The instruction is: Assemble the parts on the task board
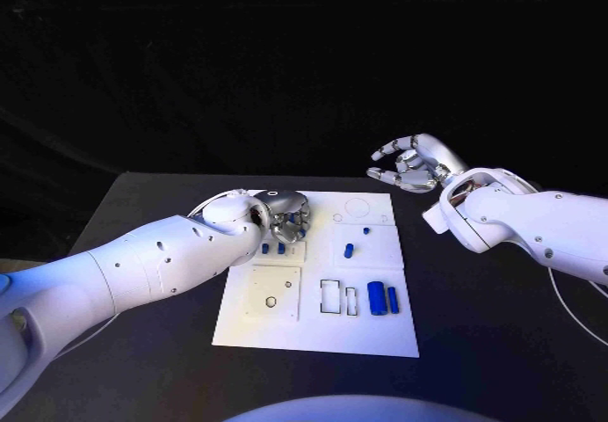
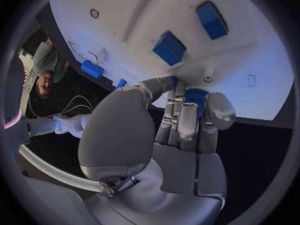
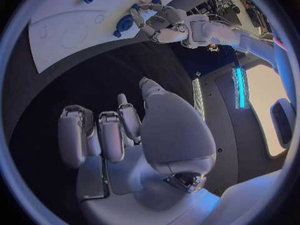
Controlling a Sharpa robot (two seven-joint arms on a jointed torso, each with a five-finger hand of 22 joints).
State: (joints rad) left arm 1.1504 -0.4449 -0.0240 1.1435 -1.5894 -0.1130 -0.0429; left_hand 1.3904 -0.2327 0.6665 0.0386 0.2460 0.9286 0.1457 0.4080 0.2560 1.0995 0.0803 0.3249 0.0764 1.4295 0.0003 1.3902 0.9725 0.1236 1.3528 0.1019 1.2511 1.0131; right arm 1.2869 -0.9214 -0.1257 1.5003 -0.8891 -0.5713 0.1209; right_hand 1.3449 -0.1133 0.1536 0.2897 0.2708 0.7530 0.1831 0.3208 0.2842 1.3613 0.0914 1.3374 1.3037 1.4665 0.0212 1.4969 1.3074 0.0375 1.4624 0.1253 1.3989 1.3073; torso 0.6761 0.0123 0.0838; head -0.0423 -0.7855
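Observation:
The white task board lies in the middle of the black table. My left hand hovers low over its far left part, fingers curled round a small blue part. Two blue blocks sit on the board just past those fingers. Two short blue parts lie beside the hand, and a blue piece lies mid-board. A large blue cylinder and a thinner one lie at the right. My right hand is raised beyond the board's far right corner, fingers loosely bent, holding nothing.
Outlined slots and a square plate with holes mark the board's near half. Bare black table runs right of the board and along its near edge. The right wrist view shows my left hand over the board.

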